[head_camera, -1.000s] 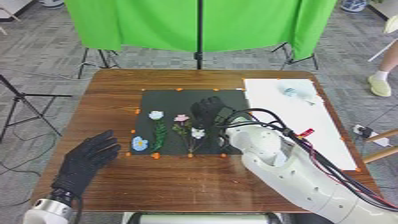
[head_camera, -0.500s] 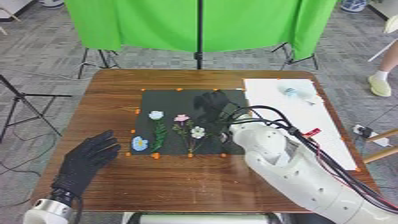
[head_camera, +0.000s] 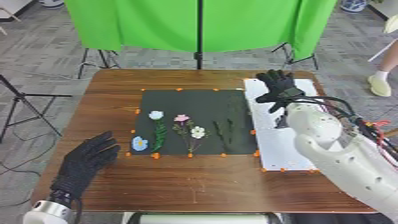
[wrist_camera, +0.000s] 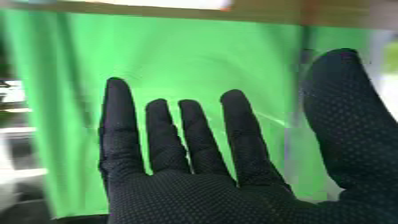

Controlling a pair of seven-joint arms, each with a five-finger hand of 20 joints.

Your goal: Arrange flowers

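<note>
Over the white sheet's far part is my right hand (head_camera: 281, 86), its fingers spread straight; the right wrist view shows the same hand (wrist_camera: 204, 195) with straight fingers and nothing held. My left hand (head_camera: 87, 156) hovers open over the table's left. On the black mat (head_camera: 173, 100) lie a white flower (head_camera: 156, 115) with a green stem, a blue flower (head_camera: 139, 143), a pink flower (head_camera: 181, 118), a white blossom (head_camera: 197, 132) and thin dark green stems (head_camera: 228, 131) near the mat's right side.
The white sheet (head_camera: 282, 155) lies right of the mat, partly under my right arm. Orange bits (head_camera: 155, 156) mark the mat's edges. A green cloth (head_camera: 142, 25) hangs behind the brown table (head_camera: 115, 100).
My right hand has moved from above the mat to the right, over the white sheet. The dark green stems at the mat's right are now uncovered. My left hand has stayed put.
</note>
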